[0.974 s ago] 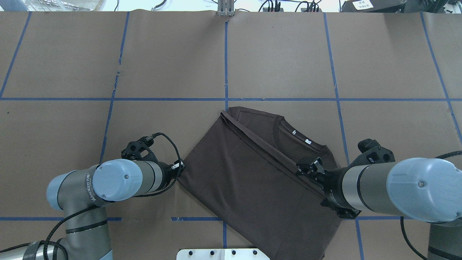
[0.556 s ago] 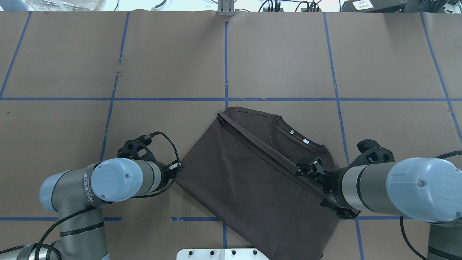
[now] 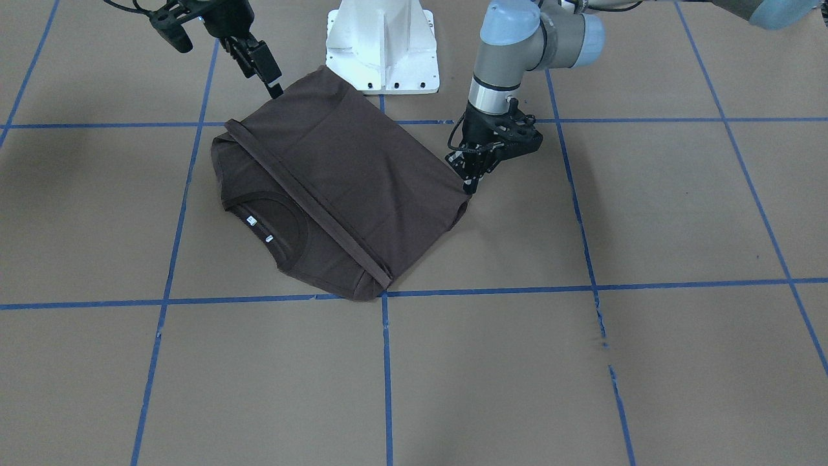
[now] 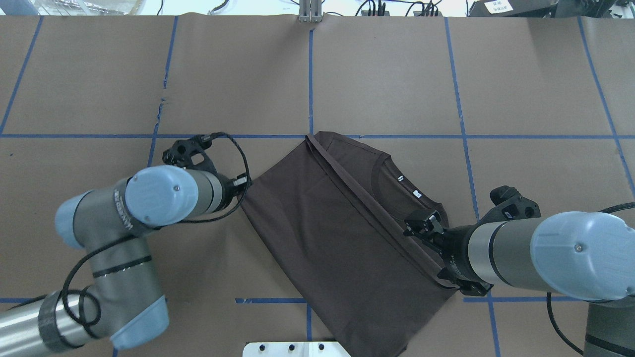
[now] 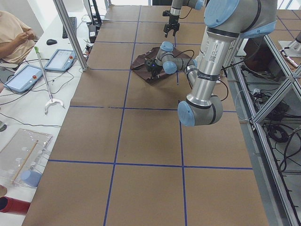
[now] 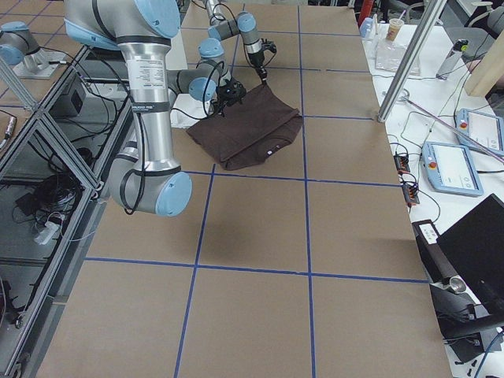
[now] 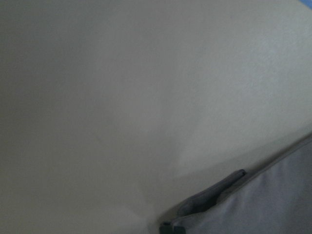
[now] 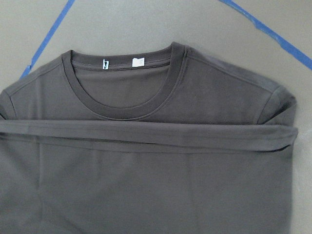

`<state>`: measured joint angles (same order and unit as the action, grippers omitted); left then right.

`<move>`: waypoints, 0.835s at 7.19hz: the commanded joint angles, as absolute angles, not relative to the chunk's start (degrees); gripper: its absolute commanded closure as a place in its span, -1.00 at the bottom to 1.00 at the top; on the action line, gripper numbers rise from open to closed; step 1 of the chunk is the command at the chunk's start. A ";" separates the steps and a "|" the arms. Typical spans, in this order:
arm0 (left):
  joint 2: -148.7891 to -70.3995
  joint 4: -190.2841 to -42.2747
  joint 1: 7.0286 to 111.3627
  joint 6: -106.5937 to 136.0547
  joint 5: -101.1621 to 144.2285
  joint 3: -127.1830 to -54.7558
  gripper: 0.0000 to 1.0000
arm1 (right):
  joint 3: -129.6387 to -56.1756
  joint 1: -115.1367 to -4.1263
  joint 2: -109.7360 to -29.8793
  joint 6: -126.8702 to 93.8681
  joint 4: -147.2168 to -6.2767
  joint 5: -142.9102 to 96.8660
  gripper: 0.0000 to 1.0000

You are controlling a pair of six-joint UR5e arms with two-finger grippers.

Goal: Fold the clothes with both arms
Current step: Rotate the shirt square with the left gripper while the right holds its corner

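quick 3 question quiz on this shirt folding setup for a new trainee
1. True or false: the T-shirt lies fully spread out, with nothing folded over.
2. What sits inside the collar? A) white labels B) a button C) a zip
3. Which wrist camera shows the collar clearly?
Key: 1 false; 2 A; 3 the right one, on the right gripper.
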<state>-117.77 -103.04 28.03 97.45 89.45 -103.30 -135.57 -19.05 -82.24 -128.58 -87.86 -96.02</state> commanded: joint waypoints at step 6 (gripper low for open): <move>-138.44 -122.87 41.22 93.95 91.74 -68.88 -0.46 | -129.22 -22.23 -73.85 -128.59 -87.63 -95.01 -1.00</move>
<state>-139.06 -122.25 41.01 93.88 90.26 -67.96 -131.30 -21.93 -76.16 -128.73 -87.66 -95.13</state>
